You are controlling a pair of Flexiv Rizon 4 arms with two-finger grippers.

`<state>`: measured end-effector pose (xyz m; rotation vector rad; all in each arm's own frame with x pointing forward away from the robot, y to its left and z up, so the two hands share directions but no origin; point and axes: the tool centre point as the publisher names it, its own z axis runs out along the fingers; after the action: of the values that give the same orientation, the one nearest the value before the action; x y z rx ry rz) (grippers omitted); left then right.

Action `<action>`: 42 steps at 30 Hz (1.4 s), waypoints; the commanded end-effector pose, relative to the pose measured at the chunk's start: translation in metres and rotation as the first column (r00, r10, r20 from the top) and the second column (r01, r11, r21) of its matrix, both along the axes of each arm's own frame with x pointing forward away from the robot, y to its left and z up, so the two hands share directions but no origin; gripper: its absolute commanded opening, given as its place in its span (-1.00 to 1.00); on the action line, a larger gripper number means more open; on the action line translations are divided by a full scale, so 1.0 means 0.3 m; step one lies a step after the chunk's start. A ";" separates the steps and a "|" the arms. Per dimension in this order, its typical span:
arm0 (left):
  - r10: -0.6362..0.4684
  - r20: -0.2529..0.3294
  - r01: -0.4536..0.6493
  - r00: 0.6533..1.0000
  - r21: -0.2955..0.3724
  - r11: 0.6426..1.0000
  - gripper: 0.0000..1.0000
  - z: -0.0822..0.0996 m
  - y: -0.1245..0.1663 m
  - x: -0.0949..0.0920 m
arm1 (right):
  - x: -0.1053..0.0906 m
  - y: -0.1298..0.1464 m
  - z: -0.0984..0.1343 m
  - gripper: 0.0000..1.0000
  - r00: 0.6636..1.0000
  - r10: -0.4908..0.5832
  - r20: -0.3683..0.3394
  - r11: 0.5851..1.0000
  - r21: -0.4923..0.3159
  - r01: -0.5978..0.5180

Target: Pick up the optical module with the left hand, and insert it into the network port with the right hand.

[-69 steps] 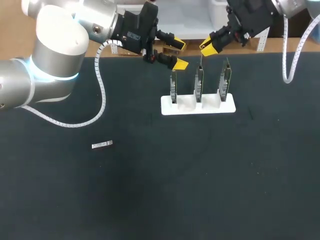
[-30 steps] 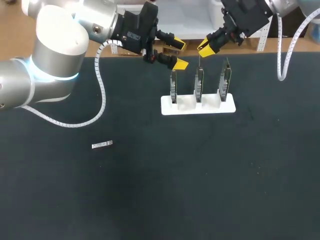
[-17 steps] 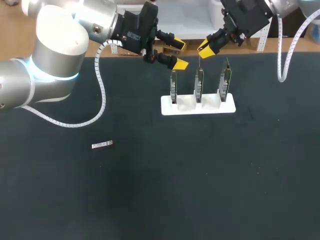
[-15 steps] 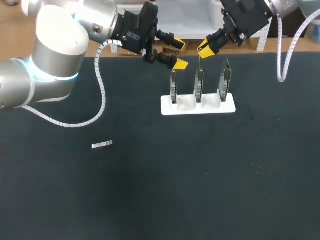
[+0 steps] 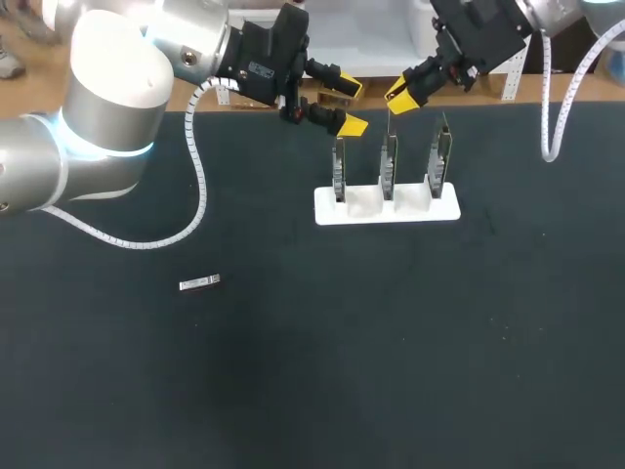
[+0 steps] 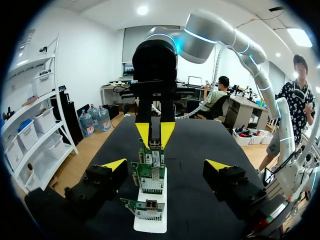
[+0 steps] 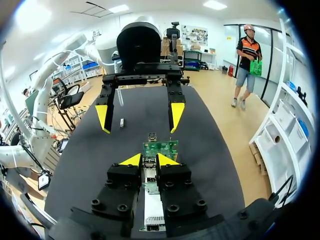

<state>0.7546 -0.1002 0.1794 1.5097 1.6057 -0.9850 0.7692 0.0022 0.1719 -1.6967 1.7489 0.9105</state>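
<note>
Left pincer (image 5: 352, 106) spread; optical module (image 5: 200, 283) shows only head, right wrist views.

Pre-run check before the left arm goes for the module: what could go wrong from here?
1. The left gripper and right gripper hang close together near the upright cards; a sideways swing could clip either.
2. The optical module lies flat on the table, small and thin; a slightly off grasp could nudge it away.
</note>
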 end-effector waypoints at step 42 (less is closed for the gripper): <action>-0.002 -0.002 0.002 1.000 0.004 1.000 1.00 0.002 -0.001 0.005 | 0.013 -0.014 -0.004 -1.00 1.000 0.011 -0.009 1.000 0.000 -0.011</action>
<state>0.7547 -0.1003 0.1794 1.5097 1.6056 -0.9850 0.7712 -0.0018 0.1711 -1.7031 1.7524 0.9160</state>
